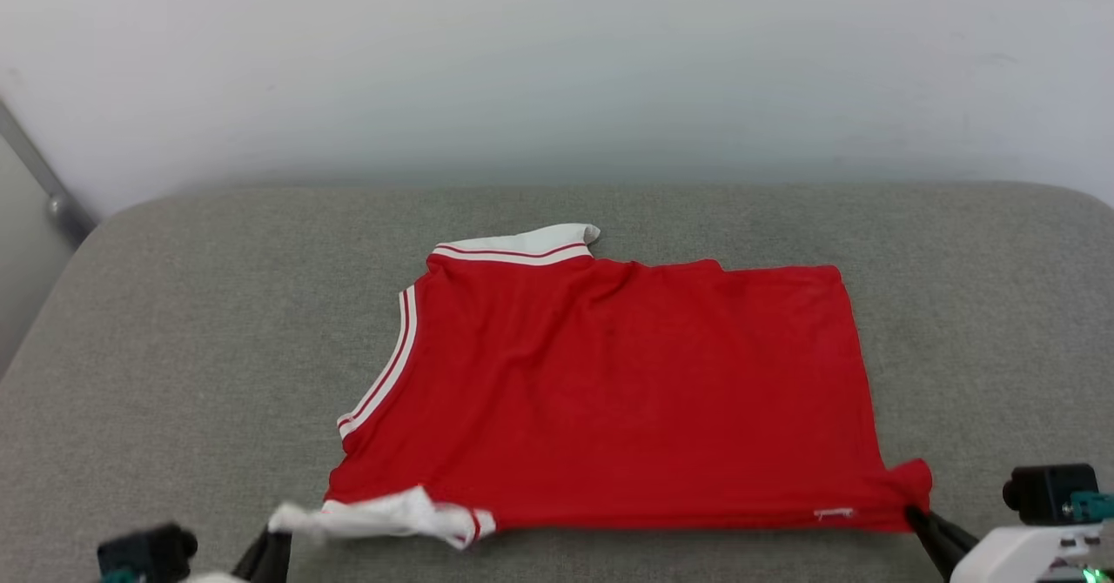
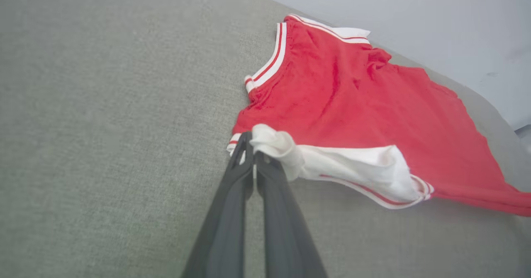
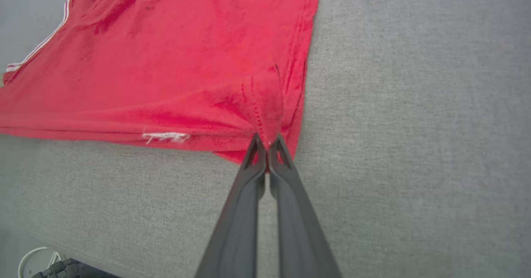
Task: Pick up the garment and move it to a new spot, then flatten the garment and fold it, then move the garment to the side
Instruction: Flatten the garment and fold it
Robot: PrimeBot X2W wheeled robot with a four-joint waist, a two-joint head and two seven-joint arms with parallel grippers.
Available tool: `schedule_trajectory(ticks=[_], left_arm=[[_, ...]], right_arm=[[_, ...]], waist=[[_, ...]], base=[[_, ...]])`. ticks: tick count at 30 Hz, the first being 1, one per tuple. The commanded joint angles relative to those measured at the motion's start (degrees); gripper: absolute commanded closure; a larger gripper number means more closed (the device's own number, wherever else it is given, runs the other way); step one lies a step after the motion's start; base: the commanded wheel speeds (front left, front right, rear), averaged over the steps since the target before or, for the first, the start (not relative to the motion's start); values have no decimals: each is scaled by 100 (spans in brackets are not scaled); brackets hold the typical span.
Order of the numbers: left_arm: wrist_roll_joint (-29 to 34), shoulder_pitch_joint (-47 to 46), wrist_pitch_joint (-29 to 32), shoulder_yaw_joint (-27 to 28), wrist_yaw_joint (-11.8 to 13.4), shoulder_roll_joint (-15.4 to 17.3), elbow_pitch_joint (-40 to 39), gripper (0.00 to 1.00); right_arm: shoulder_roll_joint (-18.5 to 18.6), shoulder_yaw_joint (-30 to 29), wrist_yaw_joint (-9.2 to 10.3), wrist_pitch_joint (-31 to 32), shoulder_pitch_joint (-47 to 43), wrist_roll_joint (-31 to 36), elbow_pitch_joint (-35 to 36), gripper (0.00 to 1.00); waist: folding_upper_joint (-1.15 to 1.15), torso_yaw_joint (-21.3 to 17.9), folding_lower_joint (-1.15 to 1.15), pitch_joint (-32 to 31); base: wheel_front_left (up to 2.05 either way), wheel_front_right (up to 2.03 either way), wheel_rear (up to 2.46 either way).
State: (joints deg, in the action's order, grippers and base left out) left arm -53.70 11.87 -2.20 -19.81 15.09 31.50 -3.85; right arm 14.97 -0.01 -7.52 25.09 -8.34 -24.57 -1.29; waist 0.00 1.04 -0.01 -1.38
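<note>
left gripper (image 1: 277, 538): fingers pressed together on the bunched tip of the near white sleeve (image 2: 352, 162), low over the surface at the garment's left front corner.
near white sleeve: drawn along the front edge of the body, so the pinch looks meant to fold this end over.
striped trim (image 1: 383, 374): runs up the left edge in a curve, lying flat.
garment (image 1: 627, 392): red, spread across the middle of the surface, with its length lying left to right and its plain side up. it has mild wrinkles and no fold in it yet.
far sleeve (image 1: 531, 242): white, peeking out at the back edge.
hem logo (image 3: 166, 137): small and white, on the front edge near the right corner.
right gripper (image 3: 267, 143): clamped on the red hem corner, which puckers into the tips.
reason for the hold: judged, two front corners gripped well apart let the arms lift the front edge and fold it over.
surface (image 1: 174, 304): grey woven padding with rounded corners, bare around the shirt.
room: pale blank wall (image 1: 557, 61) behind, a slanted metal bar (image 1: 43, 174) at far left.
</note>
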Motion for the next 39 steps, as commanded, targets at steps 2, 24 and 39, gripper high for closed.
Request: schedule_trajectory(ticks=[2,24,39], left_arm=[[87,-394,-23,-29,-97,-30,99,100],[309,-3594,-44,-515,-1367,-831,2799,100],[-51,-3652,-178,-409,-1944,-851,3973,0]], right_arm=[[-38,-39,6,40,267,104,-13,100],[52,764,5,-259,2874,231,-2043,100],[151,1027,4,-2216,2531,148,-2172,0]], waist=[[0,3,1,63],[0,-106,1,1669],[0,-178,1,956]], base=[[0,0,0],[0,0,0],[0,0,0]])
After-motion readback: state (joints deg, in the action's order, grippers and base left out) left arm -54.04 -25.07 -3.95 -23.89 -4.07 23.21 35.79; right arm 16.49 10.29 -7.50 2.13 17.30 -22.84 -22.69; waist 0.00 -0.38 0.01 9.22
